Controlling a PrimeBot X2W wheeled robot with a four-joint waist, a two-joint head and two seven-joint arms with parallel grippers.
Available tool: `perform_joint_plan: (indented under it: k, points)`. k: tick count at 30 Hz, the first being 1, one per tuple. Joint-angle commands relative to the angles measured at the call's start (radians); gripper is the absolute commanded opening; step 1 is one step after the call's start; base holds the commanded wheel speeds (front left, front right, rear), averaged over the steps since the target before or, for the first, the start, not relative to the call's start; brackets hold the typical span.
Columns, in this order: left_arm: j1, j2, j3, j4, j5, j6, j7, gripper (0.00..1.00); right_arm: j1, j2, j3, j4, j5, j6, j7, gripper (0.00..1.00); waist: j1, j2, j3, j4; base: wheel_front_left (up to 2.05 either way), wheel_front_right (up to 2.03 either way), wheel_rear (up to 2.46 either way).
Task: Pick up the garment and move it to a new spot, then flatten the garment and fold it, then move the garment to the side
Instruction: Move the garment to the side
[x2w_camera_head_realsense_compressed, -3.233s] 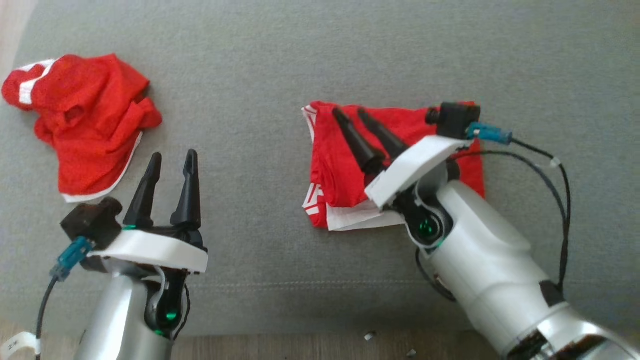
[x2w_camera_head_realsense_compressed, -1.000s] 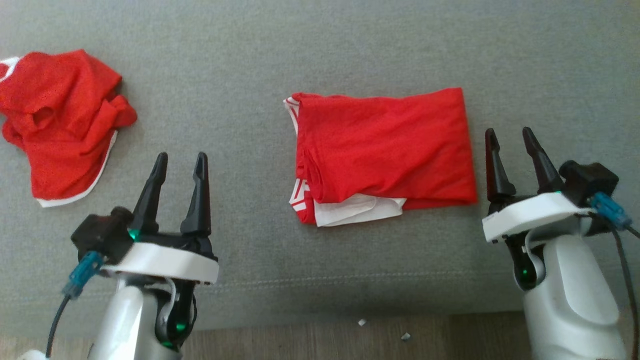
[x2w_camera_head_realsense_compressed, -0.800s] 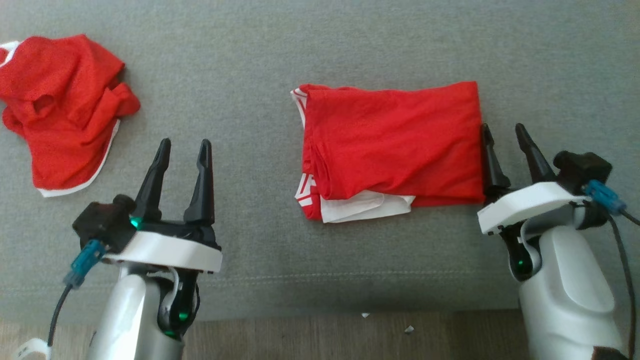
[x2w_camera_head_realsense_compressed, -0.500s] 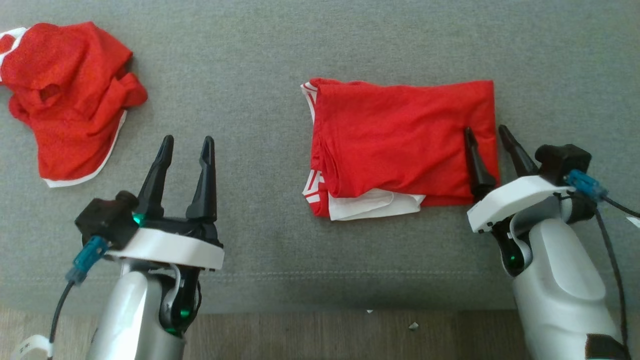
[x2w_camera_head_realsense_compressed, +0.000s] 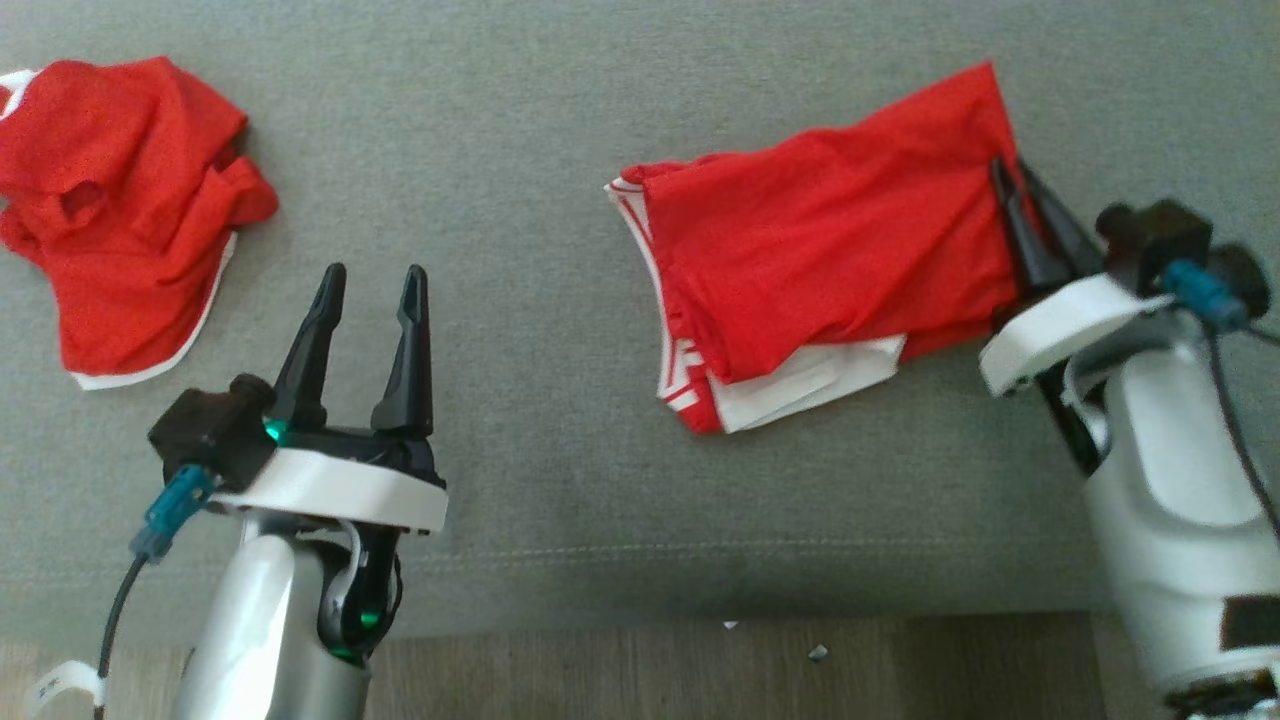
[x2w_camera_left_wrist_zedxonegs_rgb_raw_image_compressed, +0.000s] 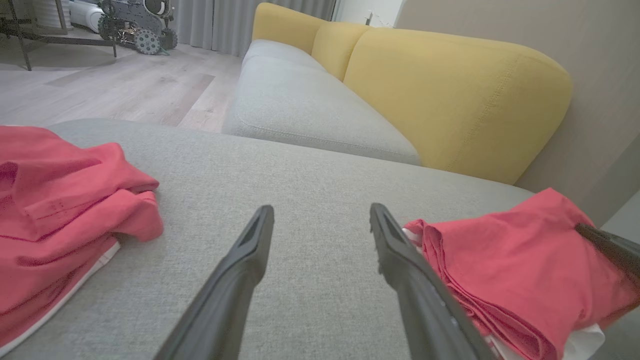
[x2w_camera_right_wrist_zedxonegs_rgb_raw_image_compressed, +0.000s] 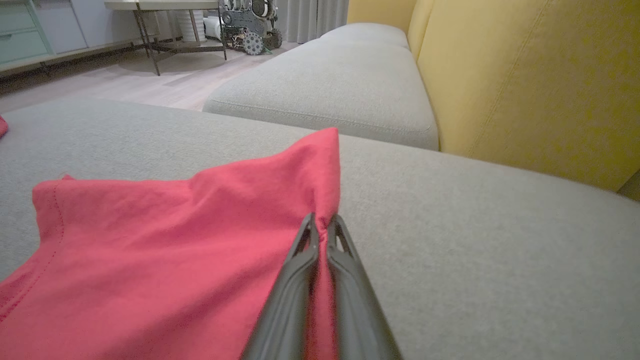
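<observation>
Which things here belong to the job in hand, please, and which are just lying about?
In the job: folded red garment, right gripper shut on its edge.
Lying about: crumpled red garment, open left gripper, yellow sofa back, floor scraps.

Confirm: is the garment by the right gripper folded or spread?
Folded: red garment shows stacked layers, right gripper pinching its right edge.

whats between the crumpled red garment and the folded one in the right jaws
Bare grey cushion, with the left gripper, jaws open, over its near part, seen in the head and left wrist views.
</observation>
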Motion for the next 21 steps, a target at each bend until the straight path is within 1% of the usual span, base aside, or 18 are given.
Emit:
perform_joint_plan:
  k: [1, 5, 6, 11, 15, 17, 21]
  points:
    - [-0.036, 0.007, 0.029, -0.029, 0.001, -0.004, -0.012, 1.0, -0.041, -0.032, 0.037, -0.041, -0.005, 0.003, -0.003, 0.0, 0.0, 0.0, -0.001, -0.011, 0.0, 0.0, 0.0]
    - [-0.048, 0.007, 0.025, -0.037, 0.013, -0.008, -0.012, 1.0, -0.105, -0.111, 0.085, -0.047, 0.018, 0.003, 0.023, 0.0, 0.0, 0.0, 0.012, -0.036, 0.0, 0.0, 0.0]
    - [-0.048, 0.007, 0.025, -0.037, 0.013, -0.008, -0.012, 1.0, -0.105, -0.111, 0.085, -0.047, 0.018, 0.003, 0.023, 0.0, 0.0, 0.0, 0.012, -0.036, 0.0, 0.0, 0.0]
    - [-0.082, 0.007, 0.015, -0.056, 0.034, -0.014, -0.012, 1.0, -0.191, -0.208, 0.131, -0.041, 0.081, 0.003, 0.048, 0.0, 0.0, 0.0, 0.049, -0.068, 0.0, 0.0, 0.0]
    - [-0.118, 0.009, 0.013, -0.073, 0.051, -0.018, -0.012, 1.0, -0.256, -0.269, 0.14, -0.027, 0.14, 0.003, 0.06, 0.0, 0.0, 0.0, 0.09, -0.094, 0.0, 0.0, 0.0]
    - [-0.134, 0.013, 0.009, -0.078, 0.056, -0.02, -0.012, 1.0, -0.284, -0.293, 0.14, -0.016, 0.165, 0.003, 0.06, 0.0, 0.0, 0.0, 0.109, -0.106, 0.0, 0.0, 0.0]
    - [-0.16, 0.024, -0.003, -0.083, 0.061, -0.022, -0.012, 1.0, -0.335, -0.314, 0.113, 0.0, 0.23, 0.003, 0.062, 0.0, 0.0, 0.0, 0.144, -0.127, 0.0, 0.0, 0.0]
